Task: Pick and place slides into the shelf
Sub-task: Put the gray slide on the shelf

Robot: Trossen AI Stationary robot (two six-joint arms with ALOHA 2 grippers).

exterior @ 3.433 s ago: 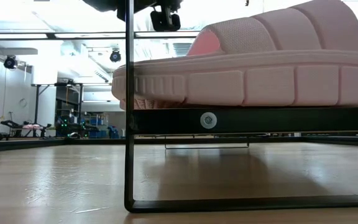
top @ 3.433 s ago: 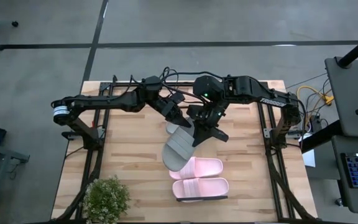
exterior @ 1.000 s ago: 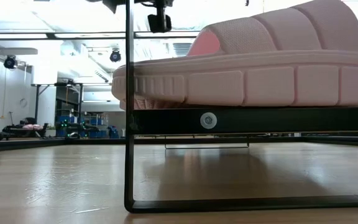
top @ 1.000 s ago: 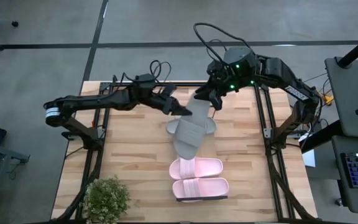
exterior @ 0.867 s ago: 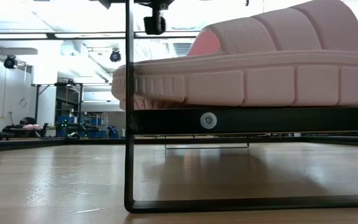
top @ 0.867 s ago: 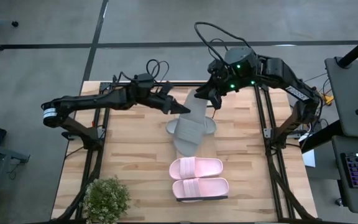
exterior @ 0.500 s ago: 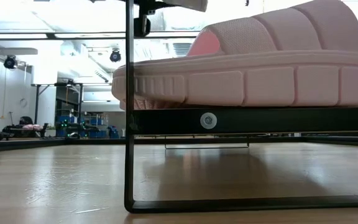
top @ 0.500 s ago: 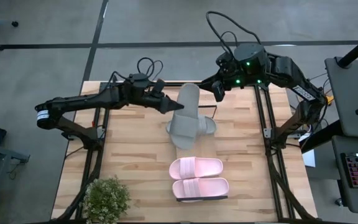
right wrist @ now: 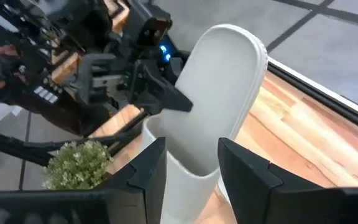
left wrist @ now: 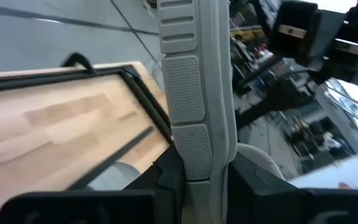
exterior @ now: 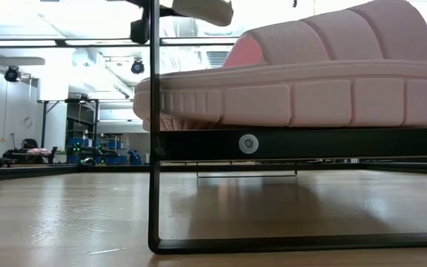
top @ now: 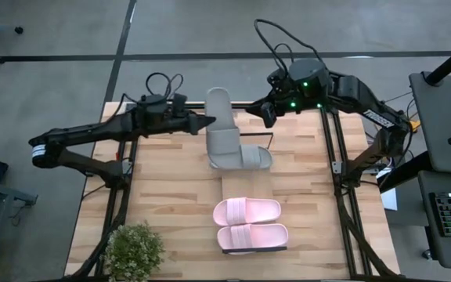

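Left gripper (top: 203, 121): clenched on the side edge of a grey slide (top: 218, 117), held aloft above the far half of the table (top: 163, 188); in the left wrist view the sole edge (left wrist: 194, 118) runs between the two dark fingers.

Right gripper (top: 268, 112): released, just beside the held slide at the table's far edge, holding nothing; in its wrist view the held slide (right wrist: 216, 93) shows past the parted fingers.

Second grey slide (top: 245, 157): lying on the shelf directly under the held one, partly covered by it.

Pink slides (top: 249, 223): a pair side by side on the shelf (top: 245, 186), at its near end. The low view shows one (exterior: 295, 81) resting on the shelf's dark rail (exterior: 302, 144).

Risk, as judged: an edge pinch on soft foam is a thin hold. The slide may swing or slip out during travel, or land crooked across the narrow shelf.

Obstructions: the pink pair fills the shelf's near end, leaving only the far stretch; the second grey slide lies at that end, and the right gripper is close to the held slide.

Other: potted plant (top: 134, 249) at the near left corner, well apart.
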